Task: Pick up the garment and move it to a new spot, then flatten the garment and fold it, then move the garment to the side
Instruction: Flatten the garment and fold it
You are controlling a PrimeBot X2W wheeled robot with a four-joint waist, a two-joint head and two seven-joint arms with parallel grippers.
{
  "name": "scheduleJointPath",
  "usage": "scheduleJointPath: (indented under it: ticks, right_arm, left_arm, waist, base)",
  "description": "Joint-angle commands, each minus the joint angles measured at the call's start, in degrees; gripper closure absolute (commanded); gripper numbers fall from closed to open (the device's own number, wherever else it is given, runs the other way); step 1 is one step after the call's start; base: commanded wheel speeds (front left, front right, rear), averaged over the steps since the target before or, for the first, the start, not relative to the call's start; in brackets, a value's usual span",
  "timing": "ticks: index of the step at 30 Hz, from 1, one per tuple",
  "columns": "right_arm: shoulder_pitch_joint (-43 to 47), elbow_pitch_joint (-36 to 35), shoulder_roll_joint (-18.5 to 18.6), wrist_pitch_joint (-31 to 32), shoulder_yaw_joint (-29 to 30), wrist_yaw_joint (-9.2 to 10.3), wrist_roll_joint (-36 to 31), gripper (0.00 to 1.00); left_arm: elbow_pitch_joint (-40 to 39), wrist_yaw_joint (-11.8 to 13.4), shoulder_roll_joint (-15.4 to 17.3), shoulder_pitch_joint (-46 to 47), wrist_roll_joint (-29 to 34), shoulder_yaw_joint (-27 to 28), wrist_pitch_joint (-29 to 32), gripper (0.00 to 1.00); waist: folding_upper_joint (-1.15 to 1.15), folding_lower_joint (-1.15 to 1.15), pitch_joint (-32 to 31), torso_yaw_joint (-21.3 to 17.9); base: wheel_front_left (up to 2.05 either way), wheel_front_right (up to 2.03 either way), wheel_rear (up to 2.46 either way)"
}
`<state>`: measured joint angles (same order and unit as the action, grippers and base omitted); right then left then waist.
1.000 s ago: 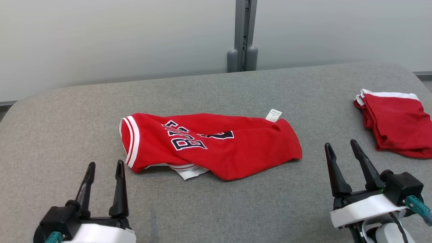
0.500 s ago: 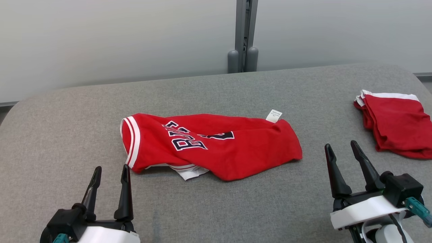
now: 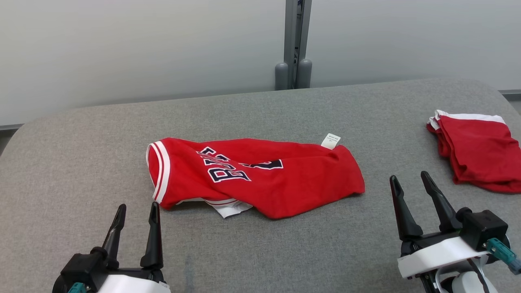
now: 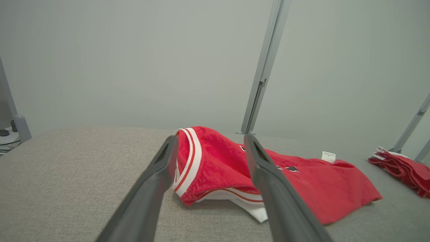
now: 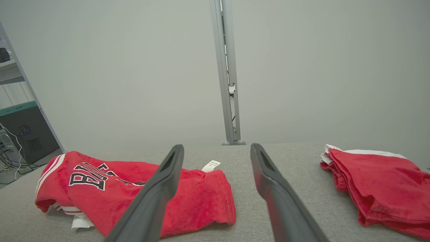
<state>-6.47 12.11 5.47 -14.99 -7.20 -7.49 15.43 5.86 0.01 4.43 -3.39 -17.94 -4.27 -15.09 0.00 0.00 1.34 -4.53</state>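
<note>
Garment (image 3: 260, 179): red jersey, crumpled in a long heap at the centre of the grey fabric-covered table (image 3: 81, 171), lying loose on the surface, not gripped. White-and-red striped trim runs round its left end, and a white hem piece pokes out from under the near edge. Dark letters with a white outline sit on the upper left part, sideways in the head view. The right wrist view gives "BU" plus a third letter, rest lost in folds. Another dark patch of print further right is half hidden by a crease. A small white label (image 3: 330, 141) sticks up at the jersey's far right corner; its printed lines are too small to read.

Left gripper (image 3: 138, 205) is raised at near left, fingers spread and empty, tips just short of the striped end and not touching it. The left wrist view looks past both fingers at that striped opening. Right gripper (image 3: 408, 176) is at near right, fingers spread too and empty, over bare table between the jersey and a second red garment (image 3: 480, 156). That one is folded, with a white edge along its far side, at the table's right edge, well apart from the jersey.

Behind the table: pale wall panels (image 3: 122, 49) and a grey upright post (image 3: 294, 40) with two rounded feet at the far edge. Right wrist view, far left: a shelf frame, a dark box (image 5: 27, 132) with a teal top, loose cables below.
</note>
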Motion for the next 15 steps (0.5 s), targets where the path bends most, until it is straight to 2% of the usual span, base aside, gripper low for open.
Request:
scheduleJointPath:
  ticks: [1,15]
  right_arm:
    - [0.09,0.2,0.48,-0.27,0.06,-0.01,0.08,0.0]
    - [-0.32,0.96,0.5,-0.27,-0.24,-0.01,0.28,0.0]
  left_arm:
    - [0.28,-0.43,-0.08,0.39,0.36,0.38,-0.07,0.0]
    - [1.48,-1.49,-0.83,1.21,1.31,1.41,-0.09,0.0]
  waist:
    - [0.0,0.0,0.06,0.08]
    - [0.0,0.0,0.22,0.51]
  base:
    - [0.0,0.0,0.0]
    - [0.0,0.0,0.0]
